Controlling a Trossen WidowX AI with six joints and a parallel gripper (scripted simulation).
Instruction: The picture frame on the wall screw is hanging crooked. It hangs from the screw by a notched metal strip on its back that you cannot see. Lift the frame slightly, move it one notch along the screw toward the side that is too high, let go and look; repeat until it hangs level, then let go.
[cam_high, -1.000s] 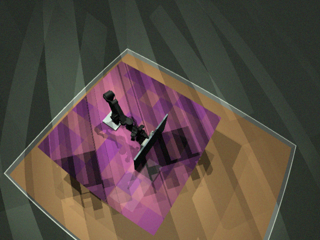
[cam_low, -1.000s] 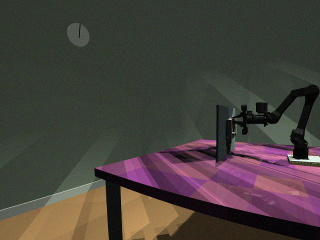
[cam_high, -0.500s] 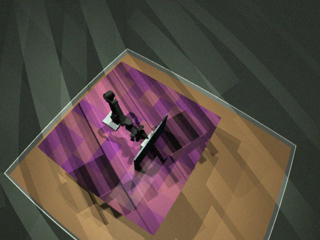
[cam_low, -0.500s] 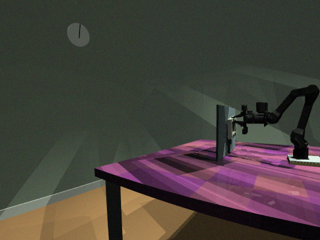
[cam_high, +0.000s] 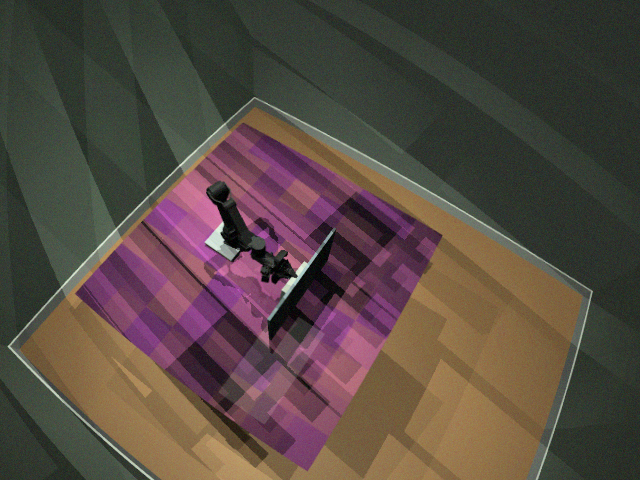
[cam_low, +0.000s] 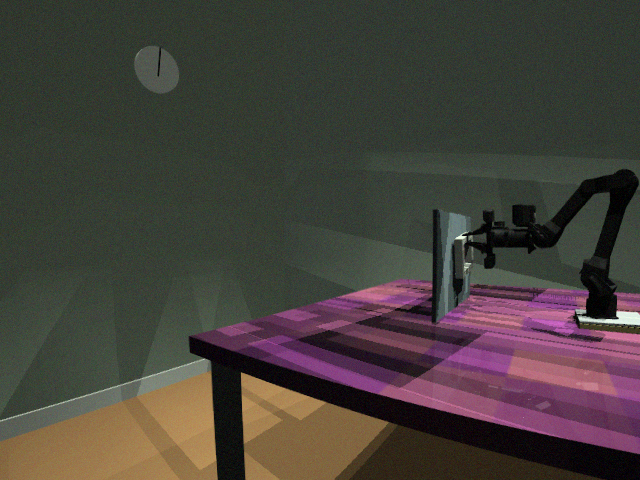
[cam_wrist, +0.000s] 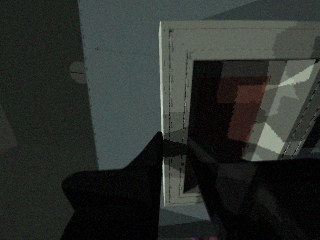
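The picture frame is pale, with a dark and red picture, and hangs against the upright blue-grey panel. My gripper is shut on the frame's upper bar, one finger above and one below it. In the wrist view, turned sideways, this bar runs up and down at the left. It is not quite parallel to the panel's edge, so the frame looks slightly tilted. The screw and notched strip are hidden behind the frame.
The panel stands on the purple patterned table. The arm's pale base plate is on the table in front of the panel. A round clock is on the far wall.
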